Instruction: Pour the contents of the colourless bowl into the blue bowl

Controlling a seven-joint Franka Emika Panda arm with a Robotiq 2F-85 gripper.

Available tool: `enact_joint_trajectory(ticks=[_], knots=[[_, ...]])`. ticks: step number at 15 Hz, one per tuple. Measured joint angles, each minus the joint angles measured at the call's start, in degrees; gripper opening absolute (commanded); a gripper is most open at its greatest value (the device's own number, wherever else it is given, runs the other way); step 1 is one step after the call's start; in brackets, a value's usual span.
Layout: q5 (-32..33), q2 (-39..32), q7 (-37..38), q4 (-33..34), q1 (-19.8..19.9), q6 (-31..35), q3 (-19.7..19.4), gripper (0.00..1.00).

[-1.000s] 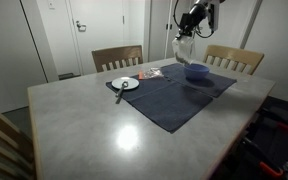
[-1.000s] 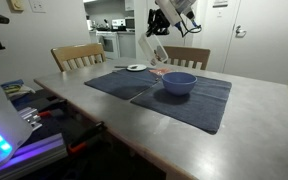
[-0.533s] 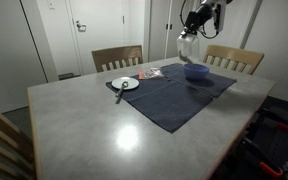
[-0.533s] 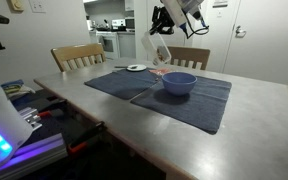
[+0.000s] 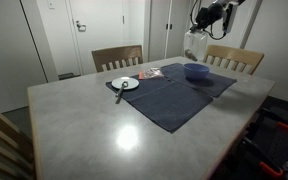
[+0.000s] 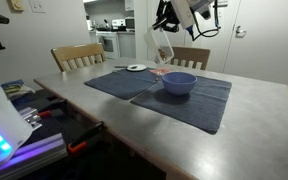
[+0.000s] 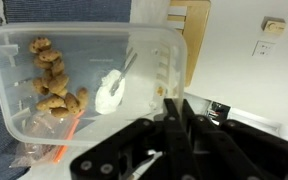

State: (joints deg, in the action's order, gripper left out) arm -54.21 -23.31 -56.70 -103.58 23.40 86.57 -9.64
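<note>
The colourless bowl [image 7: 84, 80] is a clear plastic container hanging tilted in the air, held by its rim. It holds brown pieces. It shows in both exterior views [image 5: 194, 43] [image 6: 162, 47], above and beside the blue bowl [image 5: 196, 72] [image 6: 178, 83]. The blue bowl sits on the dark blue mat [image 5: 174, 95]. My gripper [image 7: 174, 105] is shut on the container's rim; it also shows in both exterior views [image 5: 204, 22] [image 6: 170, 22].
A white plate [image 5: 125, 84] [image 6: 135, 68] with a dark utensil lies at one end of the mat [image 6: 184, 100]. A small reddish packet [image 5: 150, 72] lies near it. Wooden chairs [image 5: 117, 57] [image 5: 234, 58] stand along the far side of the grey table [image 5: 104, 130].
My gripper has lifted the clear container a little and carried it sideways, closer to over the blue bowl. The bowl, plate and mat have not moved.
</note>
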Motion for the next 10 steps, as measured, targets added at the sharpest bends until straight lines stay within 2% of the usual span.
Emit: enact_joint_trajectory(ticks=[10], knots=[[-4.86, -2.58, -5.34, 0.5, 2.79, -8.4, -2.72, 0.02]])
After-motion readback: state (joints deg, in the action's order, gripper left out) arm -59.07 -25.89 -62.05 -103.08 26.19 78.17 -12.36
